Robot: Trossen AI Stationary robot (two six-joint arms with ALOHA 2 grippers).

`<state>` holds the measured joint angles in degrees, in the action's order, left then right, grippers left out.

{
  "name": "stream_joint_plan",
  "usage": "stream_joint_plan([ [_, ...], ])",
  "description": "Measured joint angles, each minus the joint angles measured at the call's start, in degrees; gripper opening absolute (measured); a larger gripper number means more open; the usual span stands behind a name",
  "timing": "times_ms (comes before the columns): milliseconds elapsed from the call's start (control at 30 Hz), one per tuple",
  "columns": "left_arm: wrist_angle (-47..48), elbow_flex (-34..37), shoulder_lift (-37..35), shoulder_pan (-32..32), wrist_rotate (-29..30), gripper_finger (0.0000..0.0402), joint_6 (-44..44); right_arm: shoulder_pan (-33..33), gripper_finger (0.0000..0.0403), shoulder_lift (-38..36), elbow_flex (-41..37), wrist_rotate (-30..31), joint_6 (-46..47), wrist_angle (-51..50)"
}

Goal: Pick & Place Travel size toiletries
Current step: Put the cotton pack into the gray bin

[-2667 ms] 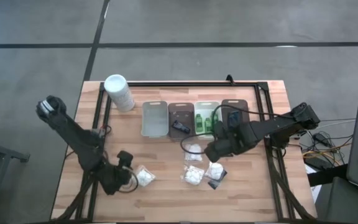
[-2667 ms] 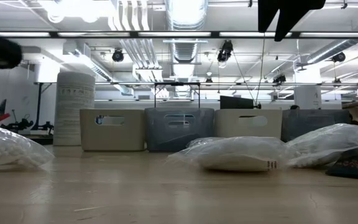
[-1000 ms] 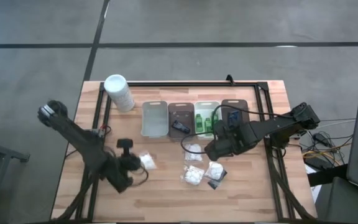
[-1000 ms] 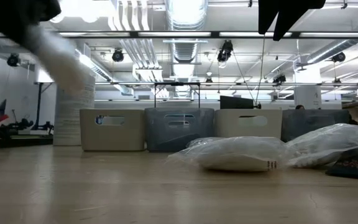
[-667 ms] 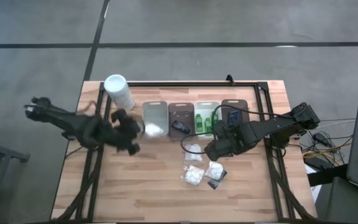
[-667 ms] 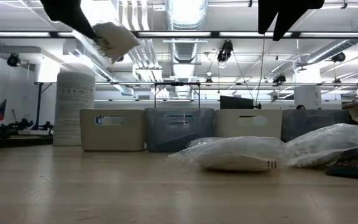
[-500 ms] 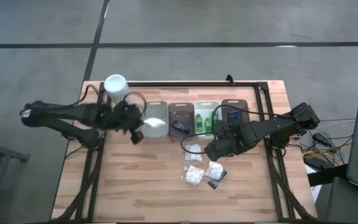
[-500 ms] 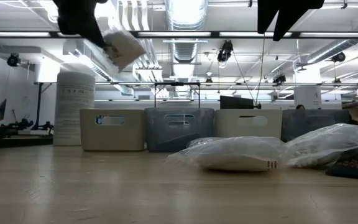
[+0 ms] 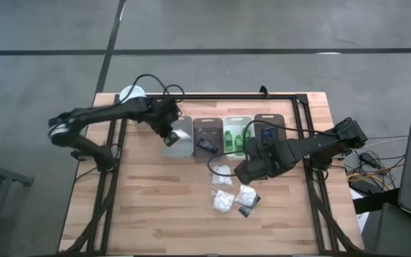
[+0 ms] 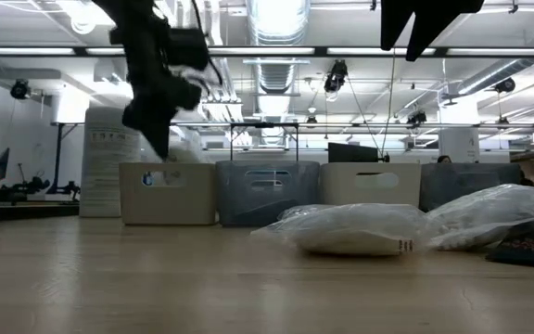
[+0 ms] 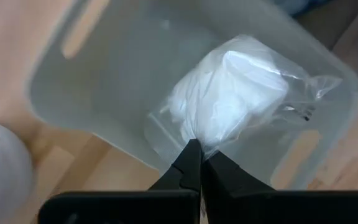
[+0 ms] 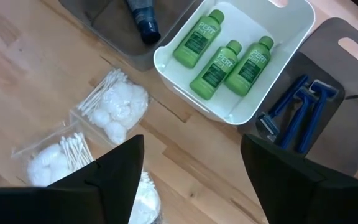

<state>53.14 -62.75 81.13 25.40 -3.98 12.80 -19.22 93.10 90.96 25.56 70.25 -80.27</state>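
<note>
Left gripper (image 11: 194,163) is pinching a puff packet (image 11: 229,96) over the grey tray (image 9: 178,135) at 11 o'clock. Right gripper (image 12: 191,155), spread wide, is hovering centrally; 3 packets (image 9: 224,189) are awaiting sorting.

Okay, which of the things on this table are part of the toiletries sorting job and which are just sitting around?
Part of the job:
- packet of white puffs held by the left gripper over the grey tray
- packets on the table
- green bottles
- blue razors
- right gripper, open, waiting

Just lying about:
- white container
- cables
</note>
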Motion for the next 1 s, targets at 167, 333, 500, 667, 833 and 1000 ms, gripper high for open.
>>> stream_joint_plan([
  [167,1.6,-2.2,7.0,4.3,-7.1,0.0001,-1.9,0.0,0.0246,0.0,0.0,0.1,0.7,0.0],
  [333,1.4,-5.6,10.4,5.1,-7.1,0.0002,-3.7,0.0,0.0236,0.0,0.0,0.1,1.7,-0.2],
  [500,1.6,-8.5,13.3,5.7,-6.8,0.0005,-4.3,0.0,0.0241,0.0,0.0,0.1,1.8,-0.2],
  [667,6.3,-10.0,15.9,6.8,-14.1,0.0013,-3.9,0.0,0.0257,0.0,0.0,0.1,1.8,-0.3],
  [833,11.1,-10.1,16.3,7.2,-15.6,0.0004,-4.4,0.0,0.0270,0.0,0.0,0.1,1.8,-0.4],
  [1000,10.7,-10.4,15.8,7.2,-6.3,0.0027,-4.2,0.0,0.0279,0.0,0.0,0.1,1.6,-0.4],
])
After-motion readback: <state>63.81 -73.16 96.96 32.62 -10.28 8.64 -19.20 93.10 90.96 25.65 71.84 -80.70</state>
